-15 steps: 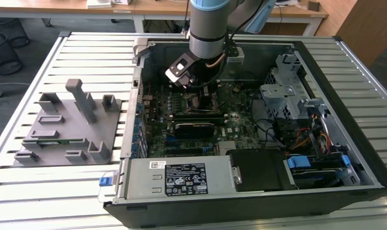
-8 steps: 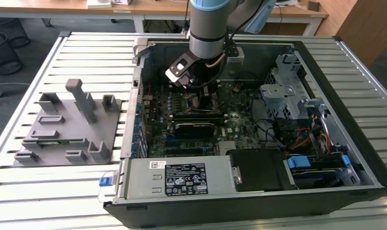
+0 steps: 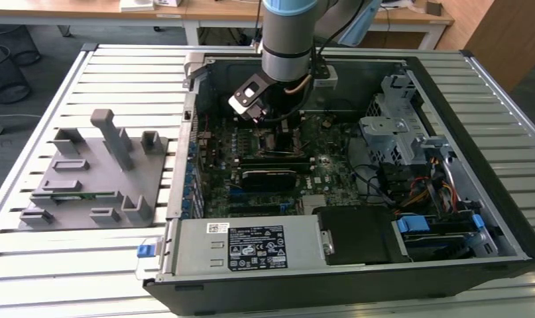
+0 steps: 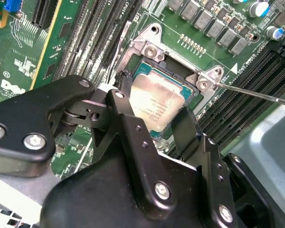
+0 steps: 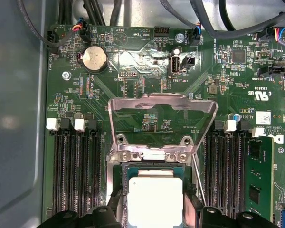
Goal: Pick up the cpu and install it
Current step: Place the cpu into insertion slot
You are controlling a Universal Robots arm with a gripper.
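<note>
The cpu [image 4: 157, 100] [image 5: 154, 198], a silver-topped square chip with a thin green rim, lies level within the black-framed socket [image 4: 176, 71] on the motherboard [image 3: 276, 165]. My gripper [image 4: 154, 102] [image 5: 154, 205] hangs straight over it, inside the open computer case [image 3: 444, 132]. One black finger [image 4: 122, 88] stands beside one edge of the chip and the other finger [image 4: 184, 124] beside the opposite edge, and the gripper is part open, not shut on it. The socket's metal load plate [image 5: 161, 118] stands flipped open and its thin lever [image 4: 256, 93] sticks out to the side.
Memory slots [image 5: 78, 175] flank the socket, and a green memory stick [image 5: 259, 175] sits in one. A drive cage [image 3: 396, 132], cables and a power supply [image 3: 249, 246] crowd the case. A grey fixture tray [image 3: 90, 172] lies on the slatted table at the exterior view's left.
</note>
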